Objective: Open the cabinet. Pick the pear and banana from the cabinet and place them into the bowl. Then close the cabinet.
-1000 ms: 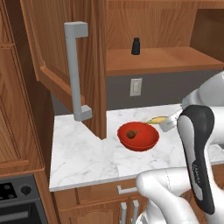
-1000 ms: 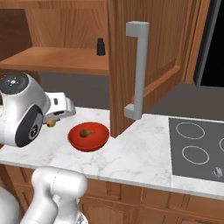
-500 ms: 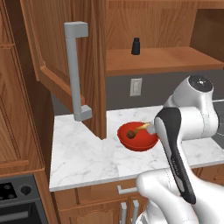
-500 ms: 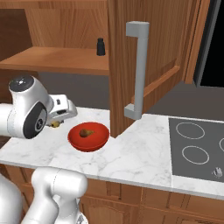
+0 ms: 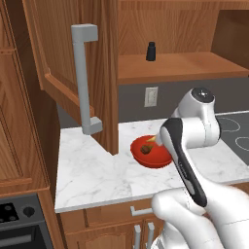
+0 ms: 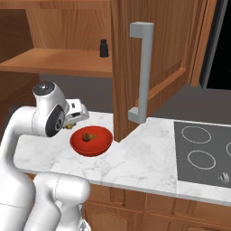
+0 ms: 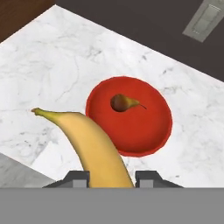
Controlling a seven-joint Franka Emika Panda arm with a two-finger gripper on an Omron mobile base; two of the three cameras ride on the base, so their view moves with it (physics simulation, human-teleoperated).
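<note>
White-marbled bench (image 5: 92, 170) runs under the cabinet (image 5: 58, 53), whose doors stand swung out over it with the long grey handle (image 6: 140, 72) hanging just above the stone. In the hand view the end effector (image 7: 108, 178) is pinching the banana (image 7: 87, 144), which juts forward from between the fingers toward the near rim of the bowl (image 7: 153, 131); the pear (image 7: 123, 103) already lies inside, to the right of the banana's tip. To do this step well, I would carry the fruit further forward until most of its length hangs over the red basin, lower it close, and only then let go, since a release now would likely drop it across the rim or onto the stone. A small black bottle (image 5: 151, 51) stands on the shelf well above the end effector. The open door beside the bowl crowds that side, and a wall outlet (image 5: 151, 96) sits beyond.
</note>
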